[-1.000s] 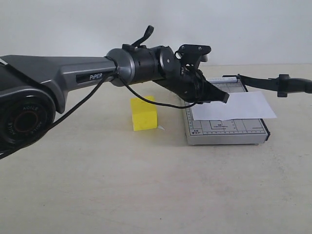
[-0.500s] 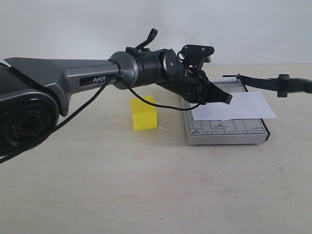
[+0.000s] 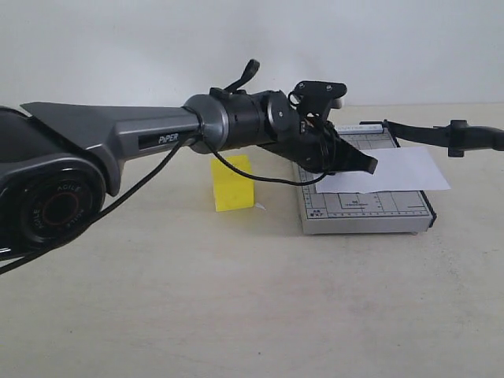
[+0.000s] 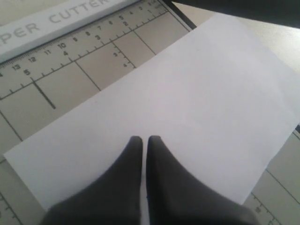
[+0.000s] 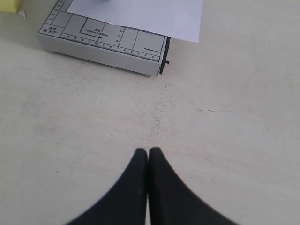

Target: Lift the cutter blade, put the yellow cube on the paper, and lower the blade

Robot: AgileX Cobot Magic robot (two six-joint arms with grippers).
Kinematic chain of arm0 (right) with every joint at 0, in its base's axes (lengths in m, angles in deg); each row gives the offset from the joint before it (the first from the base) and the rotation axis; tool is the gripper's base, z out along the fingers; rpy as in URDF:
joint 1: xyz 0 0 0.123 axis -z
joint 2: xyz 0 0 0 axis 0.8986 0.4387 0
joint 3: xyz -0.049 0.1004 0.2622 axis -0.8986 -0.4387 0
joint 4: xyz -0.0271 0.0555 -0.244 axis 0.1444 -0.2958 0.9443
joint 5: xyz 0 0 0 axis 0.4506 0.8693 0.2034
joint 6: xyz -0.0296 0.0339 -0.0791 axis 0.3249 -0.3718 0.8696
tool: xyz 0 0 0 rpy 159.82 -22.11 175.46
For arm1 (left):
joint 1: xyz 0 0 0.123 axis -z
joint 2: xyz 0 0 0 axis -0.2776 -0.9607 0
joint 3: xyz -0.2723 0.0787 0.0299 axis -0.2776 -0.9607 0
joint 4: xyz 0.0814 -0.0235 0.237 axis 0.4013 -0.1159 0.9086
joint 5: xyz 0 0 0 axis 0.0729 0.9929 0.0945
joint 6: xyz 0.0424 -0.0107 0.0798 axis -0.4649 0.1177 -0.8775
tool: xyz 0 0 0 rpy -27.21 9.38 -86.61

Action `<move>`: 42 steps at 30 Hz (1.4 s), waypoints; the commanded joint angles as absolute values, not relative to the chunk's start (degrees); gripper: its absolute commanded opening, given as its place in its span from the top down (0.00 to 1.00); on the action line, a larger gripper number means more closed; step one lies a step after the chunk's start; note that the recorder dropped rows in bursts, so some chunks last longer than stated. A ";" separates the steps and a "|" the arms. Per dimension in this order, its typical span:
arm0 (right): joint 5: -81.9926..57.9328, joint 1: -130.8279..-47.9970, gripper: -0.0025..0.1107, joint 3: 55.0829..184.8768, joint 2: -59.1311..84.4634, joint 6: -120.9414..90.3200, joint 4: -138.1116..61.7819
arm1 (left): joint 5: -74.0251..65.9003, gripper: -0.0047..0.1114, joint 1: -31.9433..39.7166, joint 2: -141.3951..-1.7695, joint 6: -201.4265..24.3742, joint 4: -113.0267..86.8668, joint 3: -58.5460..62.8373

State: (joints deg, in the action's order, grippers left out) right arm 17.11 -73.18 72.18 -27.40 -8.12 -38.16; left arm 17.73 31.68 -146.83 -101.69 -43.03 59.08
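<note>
The robot's grey and black left arm (image 3: 118,134) reaches across the pale tabletop (image 3: 236,299) from the left of the exterior view. Its left claw (image 3: 368,164) is poised over the small grey gridded cutter board (image 3: 366,206). The wrist view shows the two dark fingers of this claw pressed together with nothing between them. Their tips sit above the plain white rectangular sheet of paper (image 4: 211,93); whether they touch it cannot be told.

The paper lies flat on the board, slightly askew to the printed grid, and overhangs the board's right edge.

The long thin black cutter blade (image 3: 429,132) stands lifted off the board. It runs from the far corner out to the right edge of the exterior view, clear of the sheet.

The bright yellow cube (image 3: 231,187) rests on the tabletop to the left of the board. It is apart from the board and partly hidden behind the left arm, with a black cable (image 3: 260,175) looping in front of it.

The right claw (image 5: 148,151), seen only in its own wrist view, is also pressed together and empty. It hangs over bare tabletop, well apart from the near corner of the board.
</note>
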 commanded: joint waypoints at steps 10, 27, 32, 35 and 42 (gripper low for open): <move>16.30 -73.11 0.98 72.25 -27.15 -8.26 -37.80 | 3.30 0.92 31.43 -127.27 -94.16 -37.96 50.84; 16.20 -73.11 0.98 72.25 -27.15 -8.39 -37.80 | -41.35 0.92 30.23 -106.28 -123.89 -67.14 -6.65; 16.20 -73.11 0.98 72.25 -27.15 -8.39 -37.80 | -41.35 0.92 30.23 -106.17 -125.21 -71.30 -7.24; 16.20 -73.11 0.98 72.25 -27.15 -8.39 -37.80 | -40.46 0.92 30.23 -106.17 -123.58 -74.14 -7.24; 16.20 -73.11 0.98 72.25 -27.15 -8.39 -37.80 | -36.72 0.54 30.23 -106.17 -103.61 -56.03 -7.13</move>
